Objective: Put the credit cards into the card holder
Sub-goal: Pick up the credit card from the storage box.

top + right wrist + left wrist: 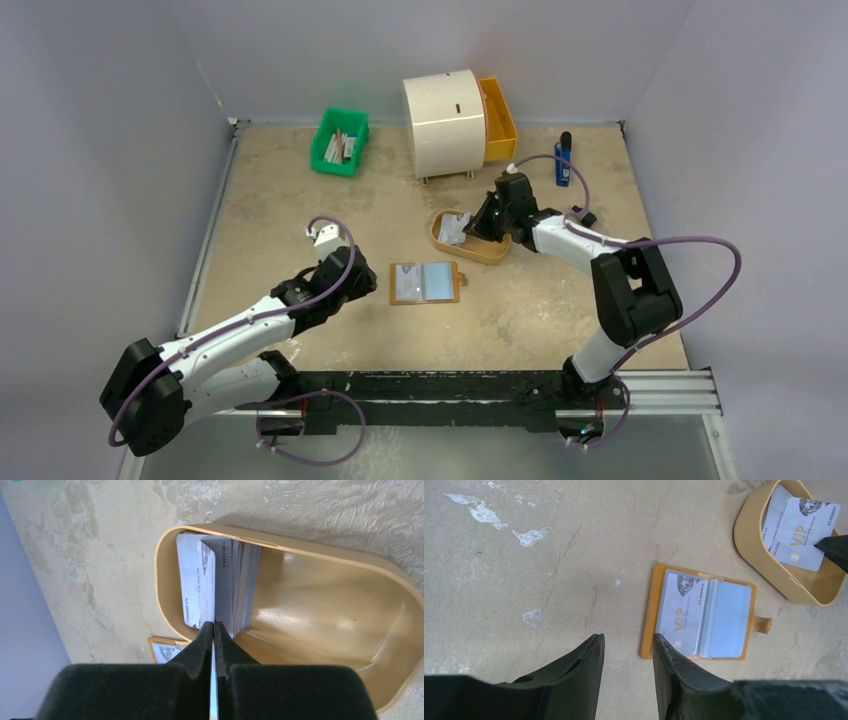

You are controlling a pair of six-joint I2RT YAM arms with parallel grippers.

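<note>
right gripper (213, 630): clamped tight on one thin edge among the credit cards (197, 580); which card, unclear edge-on
credit cards: stacked in oval tray (325, 605), count unreadable
card holder (724, 620): open flat, 7 o'clock of oval tray, one card inside
left gripper (626, 647): half open, empty, 9 o'clock of card holder

The overhead camera looks down from behind the arms (250, 325) over the whole table (300, 190), the left wrist camera faces down near the wallet (704, 615) and tray (774, 575), and the right wrist camera peers closely into that tray, perhaps catching the wallet's corner.
</note>
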